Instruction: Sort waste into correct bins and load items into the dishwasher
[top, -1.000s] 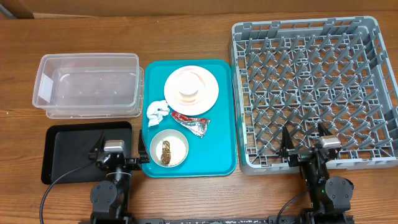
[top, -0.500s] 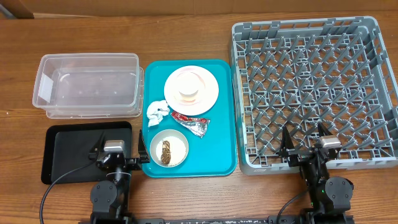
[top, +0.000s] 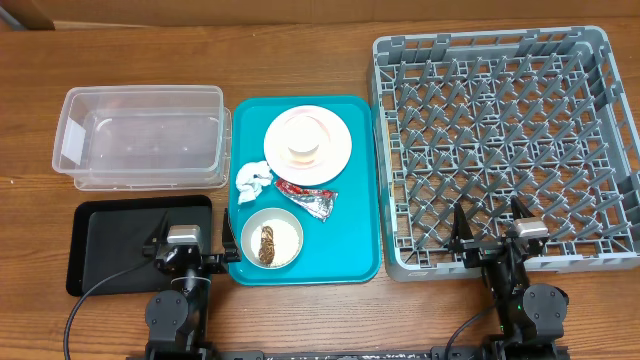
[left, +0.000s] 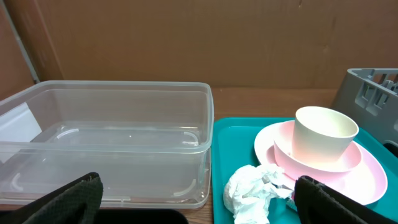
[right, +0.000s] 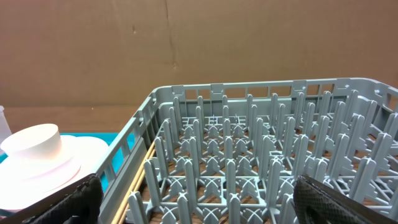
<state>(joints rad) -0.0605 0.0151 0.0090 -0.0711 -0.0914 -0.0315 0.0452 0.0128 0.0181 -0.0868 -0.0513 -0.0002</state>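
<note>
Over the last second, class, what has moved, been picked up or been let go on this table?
Nothing visibly changed. The left gripper and right gripper are open and empty at the near edge. The tissue, foil wrapper, pink plate and white bowl lie on the teal tray as before.

Even, bright indoor light, soft short shadows, sharp overhead view, wrist views slightly soft at the edges
</note>
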